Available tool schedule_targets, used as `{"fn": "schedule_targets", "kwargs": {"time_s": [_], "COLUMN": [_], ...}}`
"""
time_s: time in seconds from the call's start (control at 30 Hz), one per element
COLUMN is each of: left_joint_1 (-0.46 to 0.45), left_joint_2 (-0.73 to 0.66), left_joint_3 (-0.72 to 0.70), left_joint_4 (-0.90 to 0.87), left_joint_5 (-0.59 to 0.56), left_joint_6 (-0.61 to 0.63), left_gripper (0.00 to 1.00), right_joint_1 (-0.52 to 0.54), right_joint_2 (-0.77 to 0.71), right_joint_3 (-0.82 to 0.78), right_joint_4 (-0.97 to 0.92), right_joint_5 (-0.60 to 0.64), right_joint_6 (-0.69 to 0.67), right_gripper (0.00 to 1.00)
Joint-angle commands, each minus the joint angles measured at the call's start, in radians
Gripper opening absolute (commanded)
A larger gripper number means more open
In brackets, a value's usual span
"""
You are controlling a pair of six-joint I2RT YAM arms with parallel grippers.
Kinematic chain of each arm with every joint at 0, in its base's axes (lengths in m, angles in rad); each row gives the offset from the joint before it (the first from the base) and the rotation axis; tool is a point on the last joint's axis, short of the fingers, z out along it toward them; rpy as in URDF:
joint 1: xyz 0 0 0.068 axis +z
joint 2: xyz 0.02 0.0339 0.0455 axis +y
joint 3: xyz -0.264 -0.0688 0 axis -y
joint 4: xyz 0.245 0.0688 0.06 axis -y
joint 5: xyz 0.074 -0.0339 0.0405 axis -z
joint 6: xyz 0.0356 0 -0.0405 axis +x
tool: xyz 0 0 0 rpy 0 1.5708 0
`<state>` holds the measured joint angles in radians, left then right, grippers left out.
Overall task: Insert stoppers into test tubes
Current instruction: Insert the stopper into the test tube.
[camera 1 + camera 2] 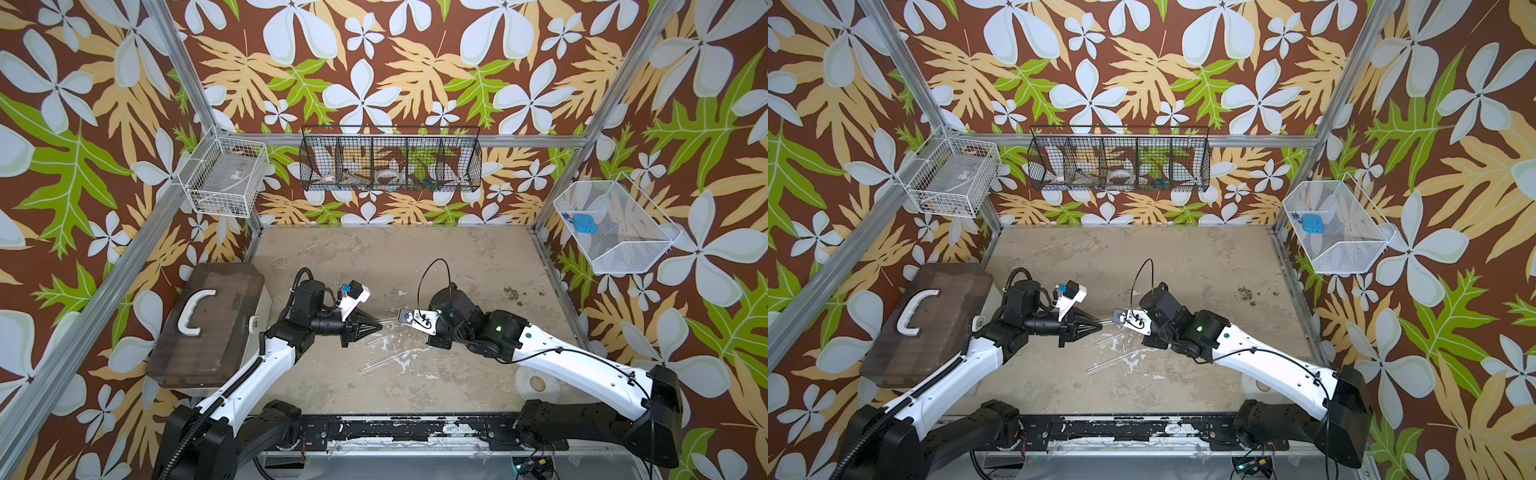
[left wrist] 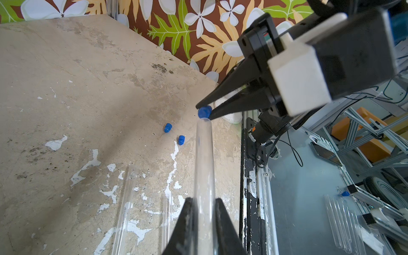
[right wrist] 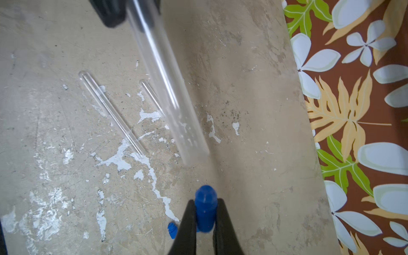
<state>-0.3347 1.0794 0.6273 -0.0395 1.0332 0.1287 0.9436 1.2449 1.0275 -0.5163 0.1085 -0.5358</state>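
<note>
My left gripper is shut on a clear test tube, whose open mouth points at my right gripper. The right gripper is shut on a blue stopper, tip toward the held tube. In the left wrist view the stopper sits right at the tube's rim; the right wrist view shows a small gap. Two more test tubes lie on the table. Two loose stoppers lie beyond them. In a top view the left gripper is just short of the right gripper mid-table.
A brown case with a white handle stands at the table's left edge. On the walls hang a white wire basket, a black wire basket and a white mesh basket holding a light-blue object. A white disc lies under the right arm.
</note>
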Motion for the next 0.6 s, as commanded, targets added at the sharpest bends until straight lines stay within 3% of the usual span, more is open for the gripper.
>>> {"fn": "schedule_targets", "kwargs": {"time_s": [0.0, 0.17, 0.57], "left_joint_1": [-0.013, -0.045, -0.047], "left_joint_2": [0.002, 0.005, 0.004], "left_joint_3": [-0.003, 0.007, -0.003], "left_joint_4": [-0.013, -0.073, -0.075], "left_joint_5": [0.018, -0.020, -0.036], "left_joint_6": [0.032, 0.120, 0.130], "left_gripper": [0.01, 0.01, 0.00], "right_joint_1": [0.019, 0.035, 0.040], "right_joint_2": [0.003, -0.004, -0.023], "right_joint_3": [-0.005, -0.007, -0.037], "right_joint_4": [0.013, 0.001, 0.002], "right_joint_5": [0.014, 0.009, -0.026], "right_joint_6": [-0.039, -0.053, -0.060], "right_gripper": [0.11, 0.12, 0.11]}}
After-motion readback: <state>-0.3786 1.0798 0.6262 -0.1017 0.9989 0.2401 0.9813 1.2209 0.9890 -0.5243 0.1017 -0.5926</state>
